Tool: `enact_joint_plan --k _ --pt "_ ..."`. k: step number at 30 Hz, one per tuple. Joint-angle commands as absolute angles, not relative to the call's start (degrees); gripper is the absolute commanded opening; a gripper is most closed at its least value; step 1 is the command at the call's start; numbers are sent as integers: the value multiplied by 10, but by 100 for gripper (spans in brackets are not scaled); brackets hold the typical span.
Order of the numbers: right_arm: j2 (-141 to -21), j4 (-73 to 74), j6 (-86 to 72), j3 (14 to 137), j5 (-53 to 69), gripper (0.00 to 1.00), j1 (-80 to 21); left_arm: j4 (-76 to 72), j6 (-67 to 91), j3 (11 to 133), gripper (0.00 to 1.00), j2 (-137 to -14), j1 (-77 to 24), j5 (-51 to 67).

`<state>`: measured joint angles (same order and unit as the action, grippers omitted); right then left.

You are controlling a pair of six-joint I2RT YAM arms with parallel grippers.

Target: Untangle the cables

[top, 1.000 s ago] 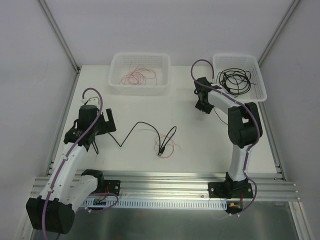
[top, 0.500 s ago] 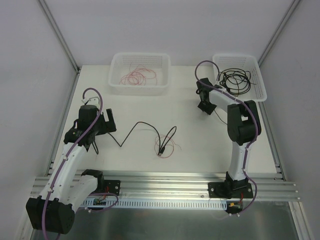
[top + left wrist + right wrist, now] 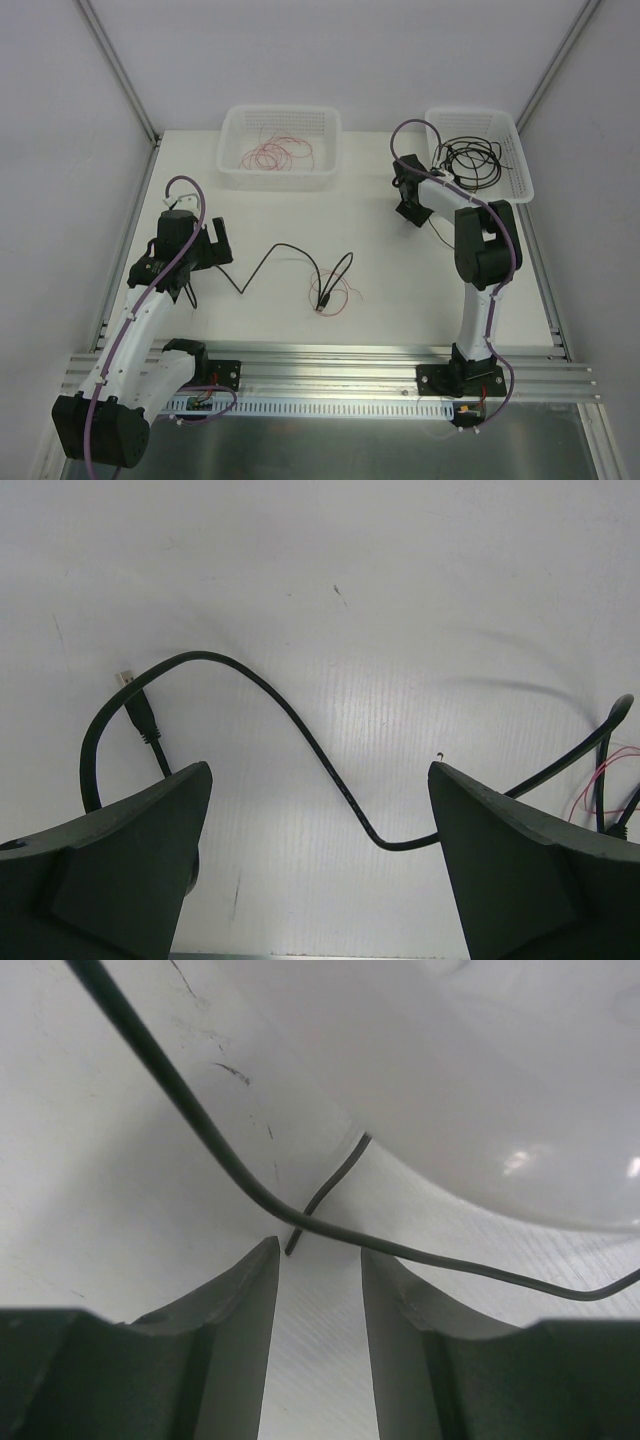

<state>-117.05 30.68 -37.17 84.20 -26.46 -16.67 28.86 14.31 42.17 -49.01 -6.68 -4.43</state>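
Because the black cable is thin, light and limp, I judge it will keep no shape of its own. Lift one part and the rest drags after it, and a pull at the wrong place will only tighten the tangle. It looks smooth too, so a pinch should sit square across it. The best hold seems to be near its small end plug, where the moulded body gives something firmer to bite, or on the bare run well short of the snarl. The finer red-pink wire is looped about the cable's far bend in the middle of the table. It looks easy to kink, so it wants gentle drawing out.

The cable's near end lies right under the left claw, whose fingers are spread wide and hold nothing. In the wrist view the cable snakes across the table between them, touching neither as far as I can tell. The right claw is well apart from the tangle, beside the right basket of coiled black cables. Its fingers are partly parted and empty, and a thin black strand crosses just beyond their tips. The left basket holds red-pink loops.
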Motion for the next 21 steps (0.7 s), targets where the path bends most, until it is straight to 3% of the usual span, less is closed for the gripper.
enact_joint_plan --k 1,21 --pt "-1145 320 -396 863 -289 42 -161 275 142 417 91 -481 -64 -30" --pt "-1211 415 -417 923 -272 43 -151 275 142 416 91 -475 -64 -25"
